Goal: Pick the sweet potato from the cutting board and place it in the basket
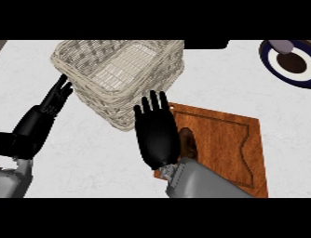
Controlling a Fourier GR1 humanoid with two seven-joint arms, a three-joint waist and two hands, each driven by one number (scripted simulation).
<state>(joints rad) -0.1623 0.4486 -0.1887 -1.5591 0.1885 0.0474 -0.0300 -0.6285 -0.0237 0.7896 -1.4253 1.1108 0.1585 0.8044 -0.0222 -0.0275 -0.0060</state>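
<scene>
Nearest, the right robot hand (157, 135) hovers with straight, spread fingers over the left edge of the cutting board (223, 144), holding nothing. The sweet potato (189, 143) lies on the board just beside the palm, mostly hidden by it. The likely risk: closing from here could catch only the potato's edge and roll it off onto the counter (103, 158). The left robot hand (38, 123) rests open at the left. Farther back, the wicker basket (120, 74) sits tilted; brushing its near wall could tip it.
</scene>
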